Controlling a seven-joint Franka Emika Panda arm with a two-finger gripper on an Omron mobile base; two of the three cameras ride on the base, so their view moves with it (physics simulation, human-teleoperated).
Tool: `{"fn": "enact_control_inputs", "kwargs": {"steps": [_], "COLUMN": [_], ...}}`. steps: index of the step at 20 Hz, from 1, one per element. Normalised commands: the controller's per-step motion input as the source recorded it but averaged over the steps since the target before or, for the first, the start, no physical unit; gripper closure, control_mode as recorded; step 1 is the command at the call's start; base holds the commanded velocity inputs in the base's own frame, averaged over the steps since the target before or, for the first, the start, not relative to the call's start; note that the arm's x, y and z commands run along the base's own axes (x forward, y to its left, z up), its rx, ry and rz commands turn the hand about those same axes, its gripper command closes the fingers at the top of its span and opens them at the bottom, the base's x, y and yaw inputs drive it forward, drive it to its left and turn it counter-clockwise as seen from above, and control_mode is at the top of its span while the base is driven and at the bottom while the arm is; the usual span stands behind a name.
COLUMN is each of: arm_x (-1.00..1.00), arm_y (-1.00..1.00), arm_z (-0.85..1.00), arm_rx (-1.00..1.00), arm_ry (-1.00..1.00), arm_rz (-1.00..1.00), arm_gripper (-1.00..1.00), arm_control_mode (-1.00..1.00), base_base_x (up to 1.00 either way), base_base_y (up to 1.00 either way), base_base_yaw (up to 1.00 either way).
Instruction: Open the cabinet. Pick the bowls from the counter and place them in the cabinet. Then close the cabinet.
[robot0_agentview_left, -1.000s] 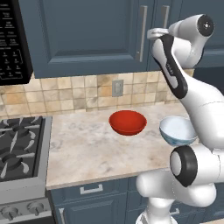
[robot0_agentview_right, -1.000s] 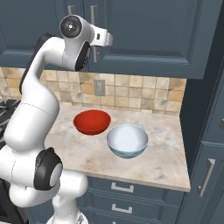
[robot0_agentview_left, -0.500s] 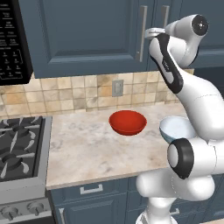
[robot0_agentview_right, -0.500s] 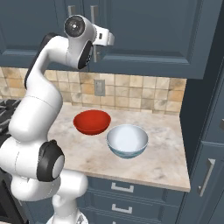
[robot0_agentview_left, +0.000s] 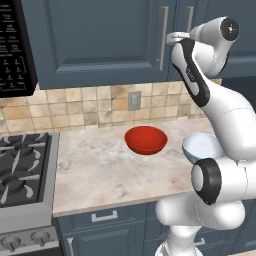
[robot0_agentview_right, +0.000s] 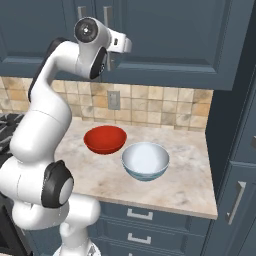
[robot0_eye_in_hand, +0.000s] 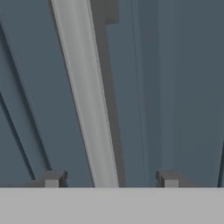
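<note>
The dark blue-grey cabinet (robot0_agentview_left: 100, 45) hangs above the counter (robot0_agentview_left: 95, 175) with both doors shut. My gripper (robot0_eye_in_hand: 110, 180) is raised against its front, its white hand (robot0_agentview_left: 172, 36) by the silver bar handles (robot0_agentview_left: 161, 37). In the hand view one handle (robot0_eye_in_hand: 87, 100) runs between my fingertips (robot0_eye_in_hand: 52, 179), which stand apart on either side without touching it, so the gripper is open. The red bowl (robot0_agentview_left: 145, 139) rests mid-counter. The white bowl (robot0_agentview_right: 145, 161) sits to its right, partly hidden by my arm in the left base view.
A black gas stove (robot0_agentview_left: 22, 165) borders the counter on the left, under a black microwave (robot0_agentview_left: 15, 45). A tall blue cabinet side (robot0_agentview_right: 235, 125) closes off the right end. The tiled backsplash has a wall outlet (robot0_agentview_left: 133, 100).
The fingers are still wide open on either side of the handle. The hand has shifted slightly up and toward the cabinet. Both bowls are where they were.
</note>
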Motion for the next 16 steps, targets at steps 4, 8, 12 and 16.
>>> {"fn": "enact_control_inputs", "kwargs": {"steps": [4,8,12,16], "arm_x": [0.00,0.00,-0.01,-0.43], "arm_y": [0.00,0.00,0.00,0.00], "arm_z": [-0.23,-0.14,-0.05,-0.01], "arm_rx": [-0.01,-0.01,0.00,0.00], "arm_ry": [0.06,0.02,0.02,0.00], "arm_rz": [0.00,0.00,0.00,0.00], "arm_gripper": [1.00,1.00,1.00,1.00], "arm_control_mode": [-1.00,-1.00,-1.00,-1.00], "base_base_x": [0.00,0.00,0.00,0.00], "base_base_y": [0.00,0.00,0.00,0.00], "base_base_yaw": [0.00,0.00,0.00,0.00]}}
